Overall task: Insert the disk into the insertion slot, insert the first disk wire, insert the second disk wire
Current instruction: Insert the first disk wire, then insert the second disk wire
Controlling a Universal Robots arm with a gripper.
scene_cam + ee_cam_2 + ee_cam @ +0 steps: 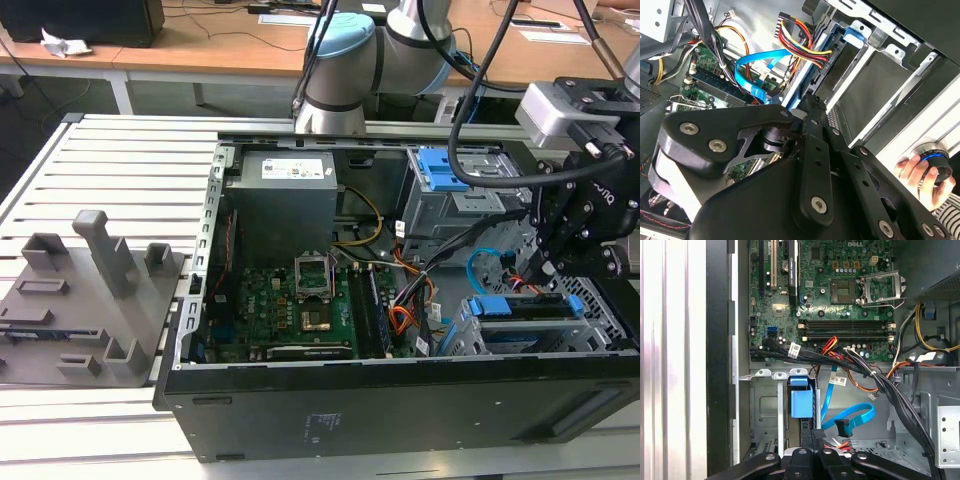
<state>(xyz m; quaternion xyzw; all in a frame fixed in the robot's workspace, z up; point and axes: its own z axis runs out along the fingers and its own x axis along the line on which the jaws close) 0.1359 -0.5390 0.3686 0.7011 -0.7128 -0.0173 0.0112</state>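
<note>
The disk sits inside the insertion slot (pixel 602 322) at the case's front corner, on the exterior view's right. Its blue carrier (pixel 520 306) shows there and in the first wrist view (pixel 801 402). The first disk wire (pixel 805 39), a red, yellow and orange bundle, ends in a black plug (pixel 827 61) at the disk's end. The second disk wire (pixel 852 416) curls in a light blue loop beside it, and its dark plug (pixel 842 428) hangs free. My gripper (pixel 809 102) hovers just above the disk's connector end with its fingers (pixel 812 436) together and nothing visibly between them.
The open case holds the motherboard (pixel 290 300), the power supply (pixel 282 200) and a taller grey bay with a blue latch (pixel 440 170). Black cable bundles (pixel 890 390) cross near the slot. A grey fixture (pixel 90 290) lies beside the case. A hand (pixel 920 172) rests on a blue-ringed knob.
</note>
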